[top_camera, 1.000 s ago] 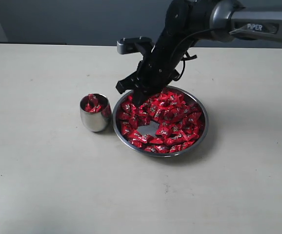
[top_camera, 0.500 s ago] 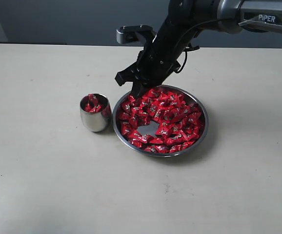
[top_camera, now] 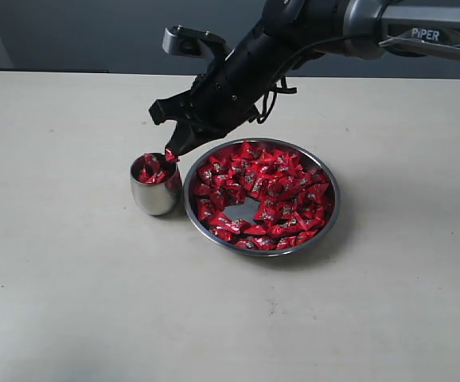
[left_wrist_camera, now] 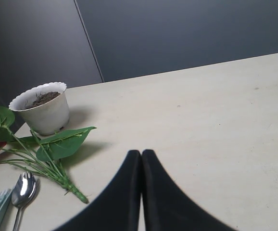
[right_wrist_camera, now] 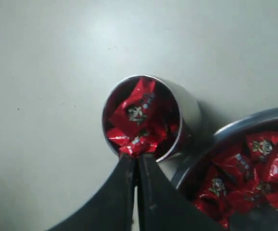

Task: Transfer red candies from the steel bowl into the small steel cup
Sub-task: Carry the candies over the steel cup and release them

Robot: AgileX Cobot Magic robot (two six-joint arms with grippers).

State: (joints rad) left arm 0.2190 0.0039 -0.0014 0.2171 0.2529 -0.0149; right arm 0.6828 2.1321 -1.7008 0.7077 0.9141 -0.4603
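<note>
The steel bowl (top_camera: pixel 331 213) sits mid-table, heaped with red candies (top_camera: pixel 274 191). Just left of it stands the small steel cup (top_camera: pixel 155 199), with several red candies (right_wrist_camera: pixel 138 113) inside. My right gripper (top_camera: pixel 171 154) hangs over the cup's rim on the bowl side, shut on a red candy (right_wrist_camera: pixel 140 146) pinched at its tips. The bowl's edge (right_wrist_camera: pixel 235 124) and candies show beside the cup (right_wrist_camera: pixel 189 113) in the right wrist view. My left gripper (left_wrist_camera: pixel 141 153) is shut with nothing in it, over bare table away from the bowl.
In the left wrist view, a white pot of soil (left_wrist_camera: pixel 43 109), a leafy green stem (left_wrist_camera: pixel 50 154) and a spoon (left_wrist_camera: pixel 23 187) lie near the left gripper. Pale tabletop (top_camera: pixel 71 302) surrounds the cup and bowl.
My right gripper has lifted out of the bowl and swung left to above the cup, carrying a red candy. Bowl and cup have not moved.
</note>
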